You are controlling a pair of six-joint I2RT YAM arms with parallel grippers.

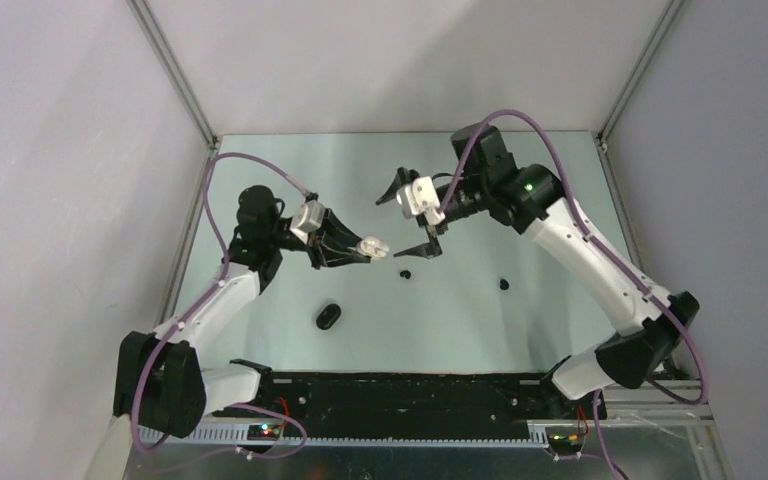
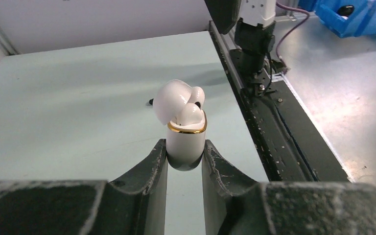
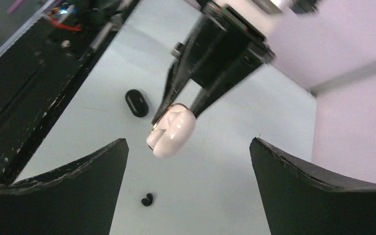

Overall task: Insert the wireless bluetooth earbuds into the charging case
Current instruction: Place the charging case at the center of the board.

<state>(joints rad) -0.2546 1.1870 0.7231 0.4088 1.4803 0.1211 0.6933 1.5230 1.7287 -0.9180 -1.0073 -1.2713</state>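
My left gripper (image 1: 365, 250) is shut on a white charging case (image 2: 186, 142) with a gold rim, held above the table with its lid (image 2: 174, 100) open. A white earbud (image 2: 192, 113) sits in the case. The case also shows in the right wrist view (image 3: 172, 129). My right gripper (image 1: 412, 218) is open and empty, just right of the case. One black earbud (image 1: 405, 273) lies on the table below it, also in the right wrist view (image 3: 147, 199). A second black earbud (image 1: 504, 284) lies further right. A black charging case (image 1: 328, 317) lies closed on the table.
A black rail (image 1: 410, 390) runs along the near edge between the arm bases. A blue bin (image 2: 357, 14) stands off the table beyond that rail. Grey walls enclose the table at left, right and back.
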